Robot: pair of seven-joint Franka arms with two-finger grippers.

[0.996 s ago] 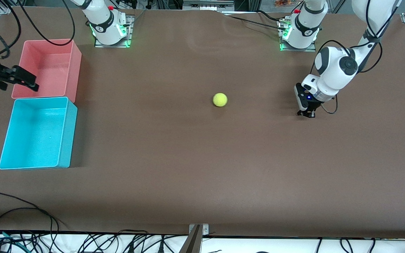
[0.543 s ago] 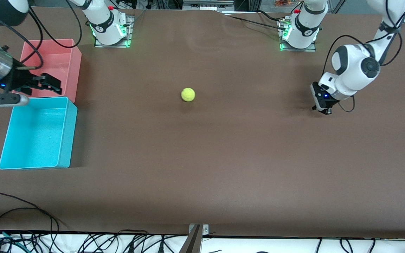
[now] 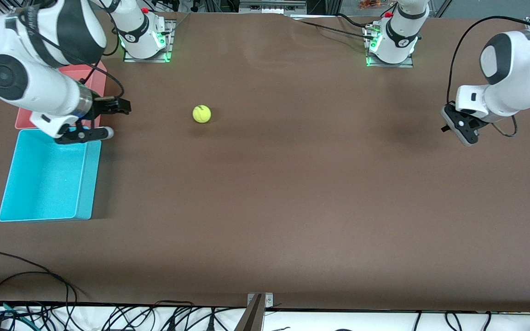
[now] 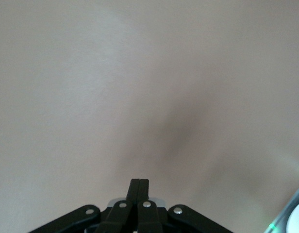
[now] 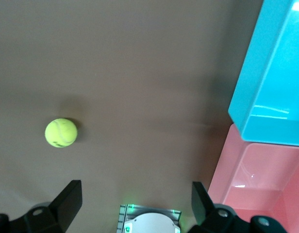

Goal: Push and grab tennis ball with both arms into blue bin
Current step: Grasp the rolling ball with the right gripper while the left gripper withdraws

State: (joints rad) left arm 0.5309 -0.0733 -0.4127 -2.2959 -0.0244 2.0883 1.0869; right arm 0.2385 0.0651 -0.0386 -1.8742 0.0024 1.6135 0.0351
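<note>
Your tennis ball [image 3: 201, 114] sits loose on the brown surface [image 3: 292, 193], upper middle of the front view, well apart from the blue bin [image 3: 86, 184] at the left edge, with the pink bin [image 3: 100, 76] just above that. It is not in the bin, so the grab and drop remain. Your right tool [image 3: 117, 106], jaws wide and empty, hangs between ball and bins. Your left tool [image 3: 462, 129], pinched shut on nothing, hovers near the right edge. Cables [image 3: 25, 276] trail along the bottom edge.
</note>
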